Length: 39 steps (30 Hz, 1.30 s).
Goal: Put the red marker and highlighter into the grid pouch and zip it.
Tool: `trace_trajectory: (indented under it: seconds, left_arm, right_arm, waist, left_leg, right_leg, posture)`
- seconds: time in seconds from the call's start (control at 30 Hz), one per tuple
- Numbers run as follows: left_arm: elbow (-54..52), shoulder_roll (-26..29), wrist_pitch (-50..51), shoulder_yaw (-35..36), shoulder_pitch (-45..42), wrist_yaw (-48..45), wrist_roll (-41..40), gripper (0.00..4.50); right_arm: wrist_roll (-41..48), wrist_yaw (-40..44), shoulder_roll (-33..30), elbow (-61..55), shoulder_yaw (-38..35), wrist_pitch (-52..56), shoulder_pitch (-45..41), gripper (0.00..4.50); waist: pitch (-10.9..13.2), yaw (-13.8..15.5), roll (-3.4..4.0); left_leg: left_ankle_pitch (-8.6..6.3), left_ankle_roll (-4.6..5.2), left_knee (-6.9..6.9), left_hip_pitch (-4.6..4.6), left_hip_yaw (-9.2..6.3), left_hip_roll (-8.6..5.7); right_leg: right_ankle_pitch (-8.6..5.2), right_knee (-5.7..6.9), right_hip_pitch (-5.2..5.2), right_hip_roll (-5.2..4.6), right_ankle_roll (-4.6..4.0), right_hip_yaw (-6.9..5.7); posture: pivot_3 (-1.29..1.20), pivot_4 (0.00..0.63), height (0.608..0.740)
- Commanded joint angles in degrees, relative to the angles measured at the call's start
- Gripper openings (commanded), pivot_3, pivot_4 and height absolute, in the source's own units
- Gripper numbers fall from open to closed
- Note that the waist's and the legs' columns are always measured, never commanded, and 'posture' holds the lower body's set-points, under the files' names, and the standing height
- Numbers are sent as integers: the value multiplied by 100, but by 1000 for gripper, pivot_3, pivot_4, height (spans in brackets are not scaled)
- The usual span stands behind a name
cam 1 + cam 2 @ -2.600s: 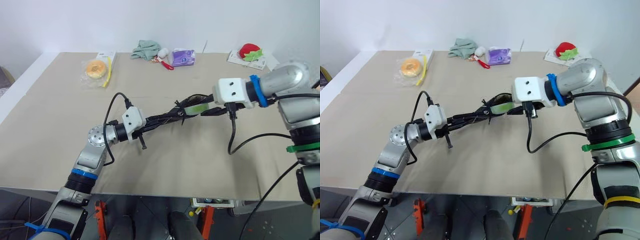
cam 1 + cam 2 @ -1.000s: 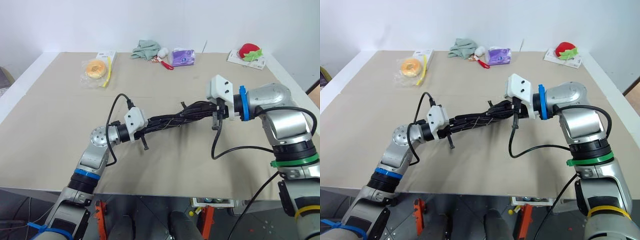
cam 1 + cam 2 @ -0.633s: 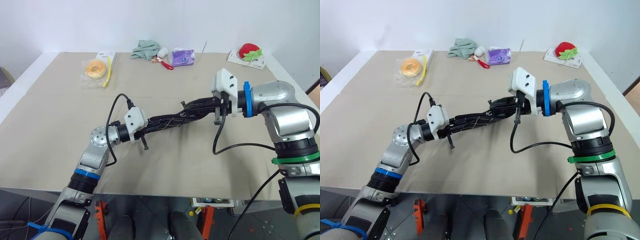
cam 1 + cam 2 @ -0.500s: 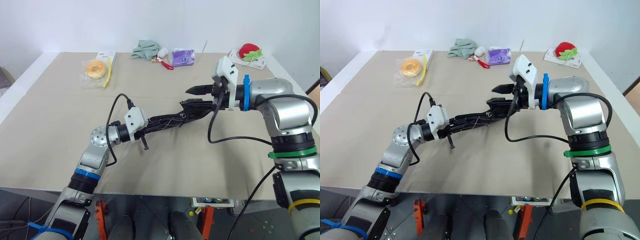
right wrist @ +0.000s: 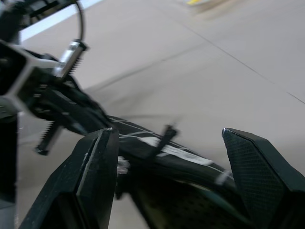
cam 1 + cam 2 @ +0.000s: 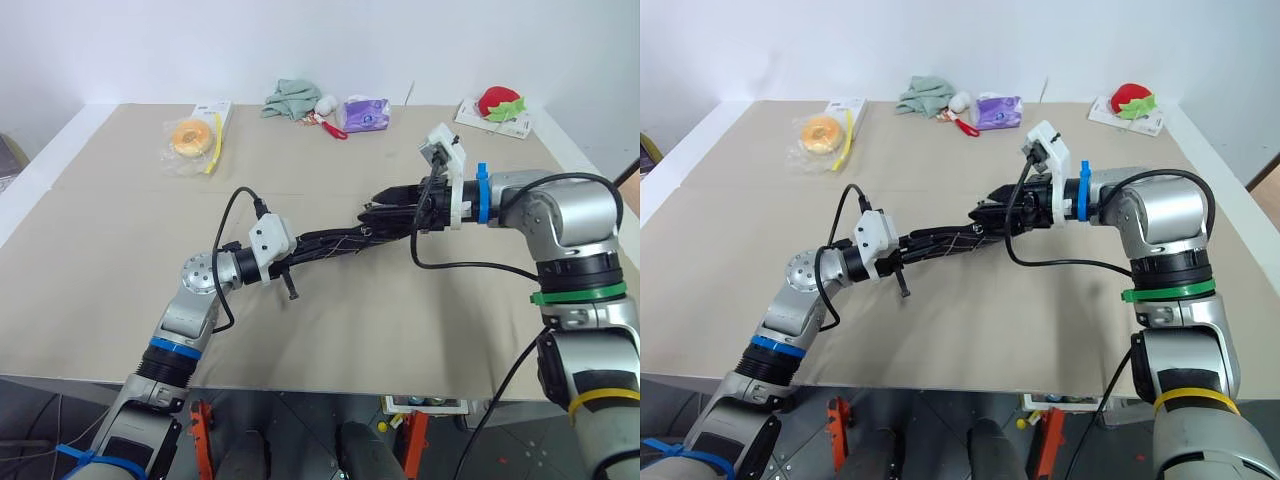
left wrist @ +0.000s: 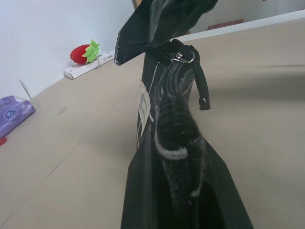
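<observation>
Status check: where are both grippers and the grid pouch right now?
Left gripper shut on the black fabric grid pouch, held above the table. Right gripper open at the pouch's far end. Nothing in the way.

I read the grid pouch [image 6: 335, 241] as black fabric with white grid lines and a small white label. The worktop [image 6: 120, 240] is plain beige. At its far edge I see a red strawberry plush [image 6: 497, 101] with green leaves, a purple packet [image 6: 366, 114], a pale green cloth [image 6: 291, 98] and an orange doughnut [image 6: 189, 135].
</observation>
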Motion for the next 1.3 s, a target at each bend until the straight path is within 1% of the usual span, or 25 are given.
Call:
trace_trajectory:
  seconds: [0.03, 0.07, 0.1, 0.13, 0.2, 0.23, 0.33, 0.43, 0.57, 0.67, 0.87, 1.03, 1.17, 1.3]
  left_arm:
    - [-175, 31, -98, 84, -59, 55, -26, 0]
    - [-172, 31, -100, 83, -61, 57, -26, 0]
    - [-168, 29, -103, 81, -64, 59, -26, 0]
    - [-165, 28, -105, 79, -67, 61, -26, 0]
    - [-160, 27, -110, 78, -68, 61, -27, 0]
    - [-157, 27, -112, 78, -70, 61, -27, 0]
    - [-147, 23, -120, 75, -78, 56, -28, 0]
    - [-136, 28, -133, 72, -81, 46, -24, 0]
    - [-146, 25, -126, 66, -80, 48, -22, 0]
    - [-166, 25, -118, 66, -72, 54, -23, 0]
    - [-181, 36, -111, 72, -47, 73, -26, 0]
    - [-186, 41, -106, 70, -26, 76, -34, 0]
    - [-161, 26, -114, 64, -34, 72, -32, 0]
    - [-133, 20, -122, 65, -52, 56, -36, 0]
  right_arm:
    - [98, 80, -135, -257, 6, -1, -148, 2885]
    - [98, 85, -145, -264, 17, -5, -140, 2321]
    - [93, 93, -156, -275, 28, -23, -129, 1929]
    - [91, 97, -164, -281, 36, -36, -122, 1375]
    - [83, 109, -192, -297, 67, -60, -107, 405]
    - [76, 118, -213, -303, 93, -68, -100, 38]
    - [41, 130, -264, -308, 140, -162, -64, 38]
    - [-17, -26, -159, -245, -32, -626, -65, 38]
    - [93, 57, -239, -259, -32, -593, -62, 38]
    - [156, 21, -303, -171, -204, -580, -136, 38]
    - [-124, -412, -660, 593, -668, -965, -265, 38]
    - [-350, -649, -973, 1228, -853, -1332, -250, 38]
    - [-446, -704, -1182, 1647, -975, -1567, -250, 38]
    - [-432, -659, -1237, 1681, -1024, -1596, -229, 38]
  waist:
    - [0, -1, 0]
    - [0, -1, 0]
    - [0, -1, 0]
    - [0, -1, 0]
    - [0, -1, 0]
    - [0, -1, 0]
    - [0, 0, 0]
    - [0, -3, 0]
    - [0, -3, 0]
    - [0, -2, 0]
    - [0, 1, 0]
    - [0, 1, -1]
    - [1, -8, -1]
    - [1, -22, -1]
  left_leg:
    - [0, 0, 0, 0, 0, 0]
    - [0, 0, 1, 0, 1, 0]
    - [0, 0, 1, 0, 1, 0]
    - [0, 0, 1, 0, 0, 0]
    - [0, 0, 0, 0, 0, 1]
    - [0, 0, 0, 0, 0, 0]
    - [0, 0, 0, -1, 0, 0]
    - [0, 0, 0, -1, 1, 0]
    - [0, 0, 0, -1, 0, 1]
    - [0, 0, 0, -1, 0, 0]
    - [0, 0, 0, -2, 0, -2]
    - [0, 0, 0, -2, 2, -2]
    - [0, 0, -1, -1, 4, -1]
    - [0, 0, -1, -1, 6, -1]
  right_leg:
    - [0, 0, 0, 0, 0, 0]
    - [0, 0, 0, 0, 0, 0]
    - [0, 0, 0, 0, 0, 0]
    - [0, 0, -1, 0, 0, 0]
    - [0, 0, -1, 1, 0, 0]
    - [0, 0, -1, 1, 0, 0]
    - [-1, 0, 0, 0, 1, 0]
    - [-1, -1, -1, 0, 1, 0]
    - [-1, 0, -1, 1, 1, -1]
    - [-1, 0, -1, 0, 1, -1]
    - [-1, -2, 0, -2, 1, -1]
    - [-1, -1, -1, -2, 2, 0]
    - [-1, -1, -1, -1, 2, 2]
    - [-1, -1, -2, 0, 2, 4]
  posture:
    - [0, 150, 740]
    - [0, 150, 740]
    - [0, 150, 740]
    - [0, 150, 740]
    - [0, 150, 740]
    - [0, 150, 740]
    - [0, 150, 740]
    - [0, 150, 740]
    - [0, 150, 740]
    - [0, 150, 740]
    - [0, 150, 740]
    - [0, 150, 740]
    - [0, 150, 740]
    - [0, 150, 740]
